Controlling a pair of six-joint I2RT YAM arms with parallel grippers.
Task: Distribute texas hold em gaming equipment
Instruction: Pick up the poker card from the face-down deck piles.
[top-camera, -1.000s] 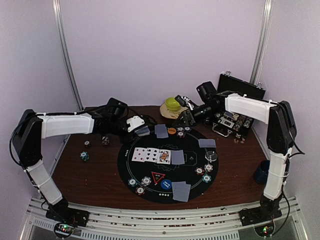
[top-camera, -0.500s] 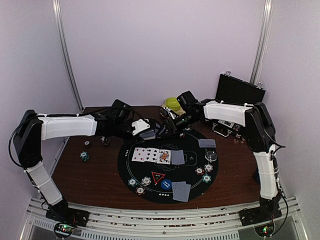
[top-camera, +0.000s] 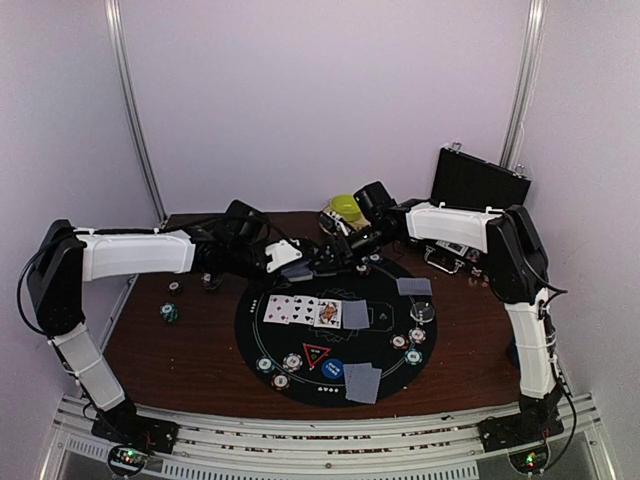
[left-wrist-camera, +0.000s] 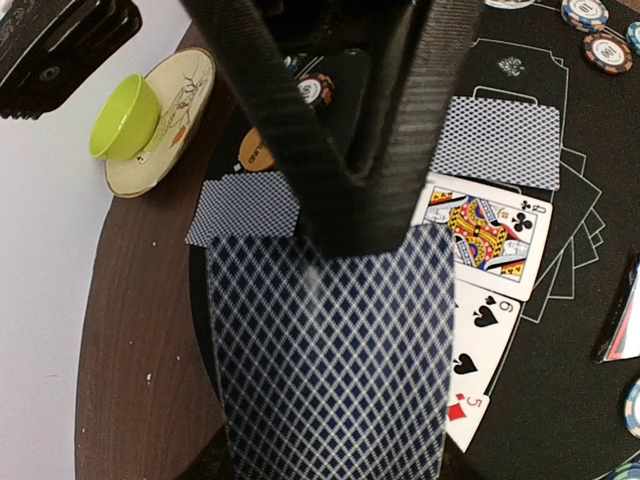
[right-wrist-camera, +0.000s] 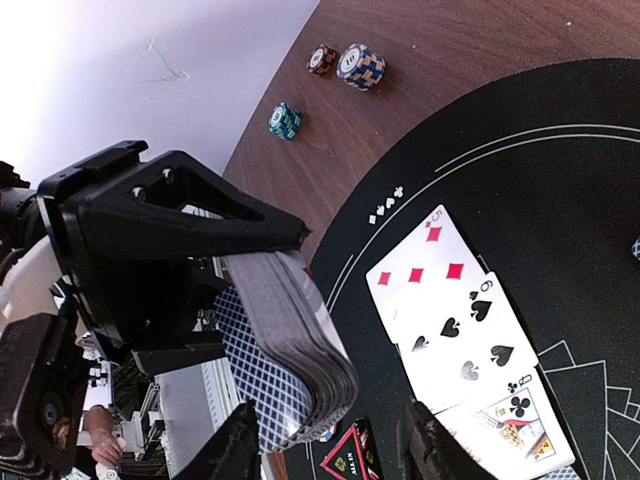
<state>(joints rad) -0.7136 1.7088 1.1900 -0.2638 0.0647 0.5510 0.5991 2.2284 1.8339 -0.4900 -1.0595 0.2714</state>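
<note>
Seen from overhead, both arms meet above the far rim of the black mat (top-camera: 380, 350). The left gripper (top-camera: 293, 262) and right gripper (top-camera: 325, 255) are almost nose to nose at mid-frame, and whatever lies between them is too small to read.

The left wrist view fills that in. Its two dark fingers (left-wrist-camera: 270, 110) converge in a V, clamped on the deck of cards (left-wrist-camera: 330, 370), whose blue lattice back fills the lower centre. Past the deck on the mat lie a face-down card (left-wrist-camera: 243, 208), the queen of clubs (left-wrist-camera: 480, 230), the six of spades (left-wrist-camera: 485, 315) and the five of diamonds (left-wrist-camera: 465, 410). The green bowl (left-wrist-camera: 125, 115) sits on its plate (left-wrist-camera: 190, 85) at upper left.

Only the right wrist view shows the deck edge-on, a thick, slightly slanted stack in the left gripper's grasp. The right gripper's own fingers (right-wrist-camera: 235, 450) are at the bottom edge, spread wide, with the deck's lower corner just above the gap between them. Whether either finger touches the cards cannot be told. Three chips (right-wrist-camera: 360, 65) rest on the bare wooden table (right-wrist-camera: 480, 40) at the top, and the red triangle marker (right-wrist-camera: 345, 460) shows at the bottom.
</note>
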